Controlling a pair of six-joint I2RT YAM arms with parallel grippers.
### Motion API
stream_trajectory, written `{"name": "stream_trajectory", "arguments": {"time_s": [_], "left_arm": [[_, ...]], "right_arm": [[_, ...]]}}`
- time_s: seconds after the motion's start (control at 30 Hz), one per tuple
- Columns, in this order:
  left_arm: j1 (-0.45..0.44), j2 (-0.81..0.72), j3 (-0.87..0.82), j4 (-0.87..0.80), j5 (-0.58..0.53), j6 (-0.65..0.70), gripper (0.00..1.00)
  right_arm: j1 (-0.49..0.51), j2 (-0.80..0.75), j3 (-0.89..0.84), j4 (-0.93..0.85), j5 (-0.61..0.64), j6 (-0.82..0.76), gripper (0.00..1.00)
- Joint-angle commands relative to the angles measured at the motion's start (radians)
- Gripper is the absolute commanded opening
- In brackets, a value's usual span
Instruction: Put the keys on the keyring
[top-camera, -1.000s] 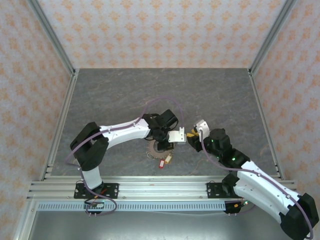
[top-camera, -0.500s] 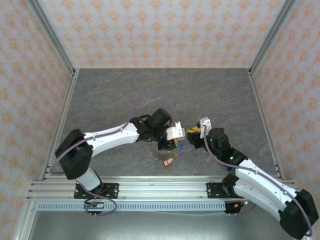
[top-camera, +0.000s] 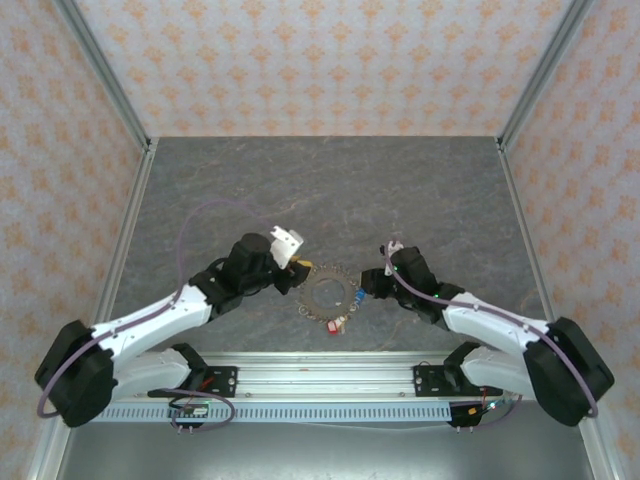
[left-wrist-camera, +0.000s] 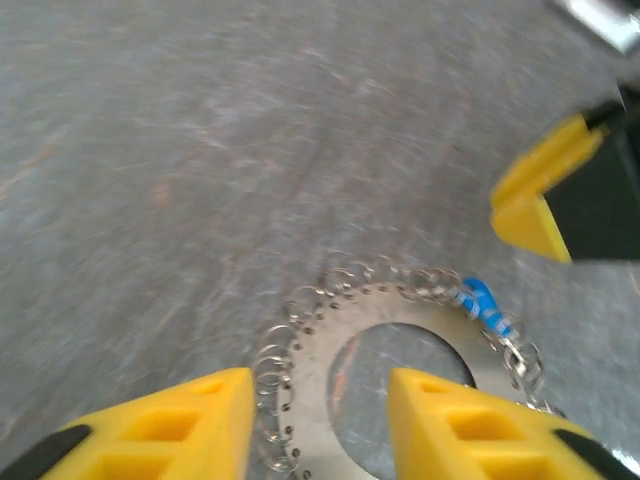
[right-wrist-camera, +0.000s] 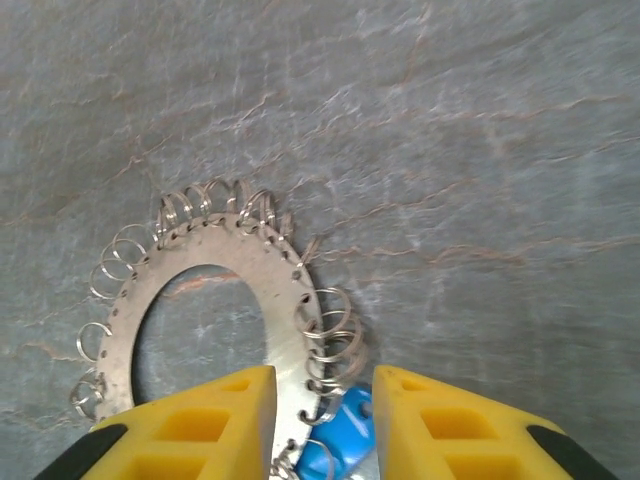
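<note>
The keyring (top-camera: 327, 293) lies flat on the grey table, a metal disc with wire loops round its rim. A blue key (top-camera: 357, 297) sits at its right rim and a red key (top-camera: 333, 324) at its near rim. My left gripper (top-camera: 297, 267) hovers at the ring's left edge, open. In the left wrist view the left gripper (left-wrist-camera: 320, 400) has its fingers either side of the keyring (left-wrist-camera: 400, 312), nothing gripped. My right gripper (right-wrist-camera: 320, 380) is open over the keyring's (right-wrist-camera: 230, 240) right rim, with the blue key (right-wrist-camera: 335, 435) between its fingers.
Metal frame rails (top-camera: 300, 372) run along the near edge and up both sides of the table (top-camera: 300, 190). Patterned walls enclose the space. The right gripper's yellow finger (left-wrist-camera: 545, 190) shows beyond the ring in the left wrist view.
My left gripper let go of the ring, opened and drew back to the left. The ring now lies flat. My right gripper came down to the ring's right rim by the blue key.
</note>
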Motion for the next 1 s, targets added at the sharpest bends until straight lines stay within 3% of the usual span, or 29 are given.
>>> {"name": "stream_trajectory", "arguments": {"time_s": [0.0, 0.2, 0.6, 0.77, 0.97], "left_arm": [[0.009, -0.092, -0.061, 0.114, -0.220, -0.099, 0.47], [0.012, -0.155, -0.095, 0.080, -0.314, -0.107, 0.60], [0.012, -0.102, -0.050, 0.053, -0.338, -0.114, 0.66], [0.012, -0.102, -0.040, 0.035, -0.341, -0.108, 0.67], [0.012, -0.113, -0.043, 0.022, -0.351, -0.107, 0.68]], "right_arm": [[0.007, 0.085, 0.073, 0.046, -0.113, 0.065, 0.29], [0.025, 0.236, 0.159, 0.040, -0.196, 0.086, 0.28], [0.057, 0.403, 0.244, -0.027, -0.312, 0.070, 0.32], [0.056, 0.450, 0.277, -0.096, -0.248, 0.044, 0.33], [0.057, 0.501, 0.339, -0.197, -0.048, 0.043, 0.34]]}}
